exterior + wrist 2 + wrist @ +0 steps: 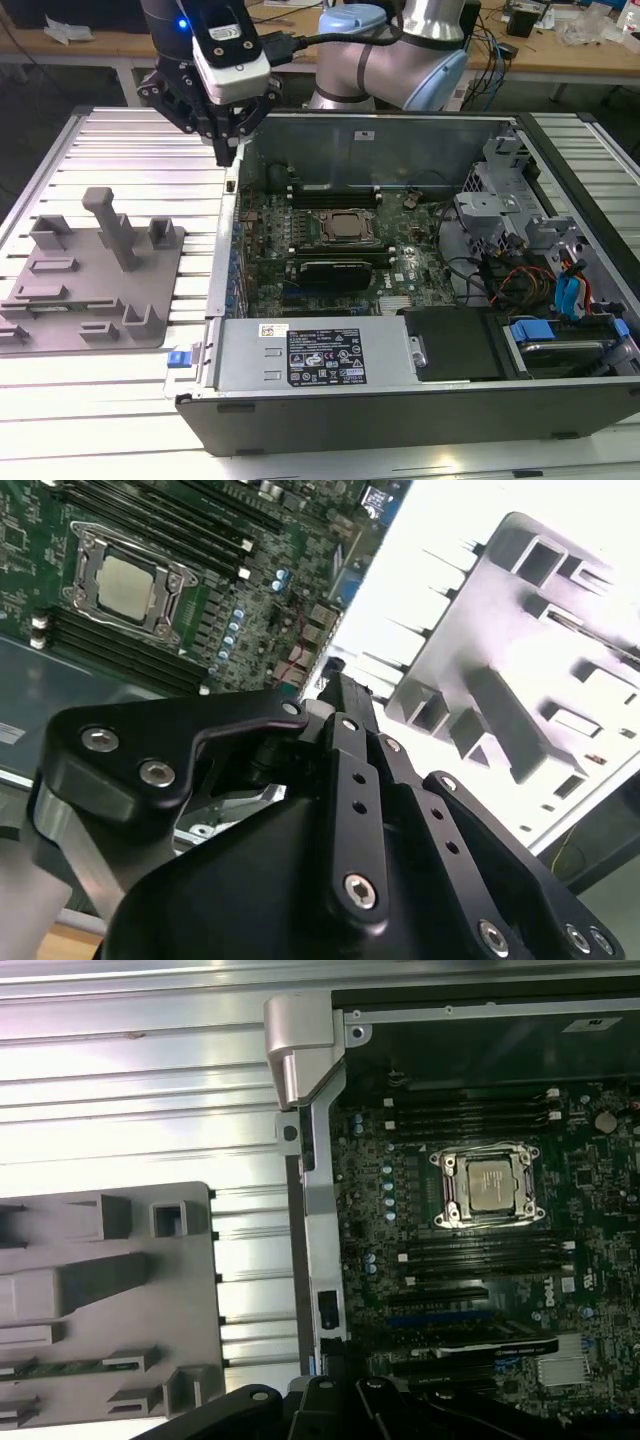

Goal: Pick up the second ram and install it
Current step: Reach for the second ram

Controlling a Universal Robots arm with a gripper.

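Observation:
In the first wrist view the second ram (58,1368) is a thin green stick lying in a slot of the grey holder plate (110,1290). My gripper (228,152) hangs over the left wall of the open computer case (225,260), between the holder plate (95,275) and the motherboard (330,240). Its black fingers (338,705) are drawn together to a point with nothing between them. The silver CPU (493,1182) sits in its socket, with long black memory slots (480,1252) on either side of it.
A black rectangular card (340,270) sits in front of the CPU (347,227). The power supply (320,355) fills the case's front. Drive cages and cables (540,260) crowd the exterior view's right. A tall post (112,225) rises from the holder plate.

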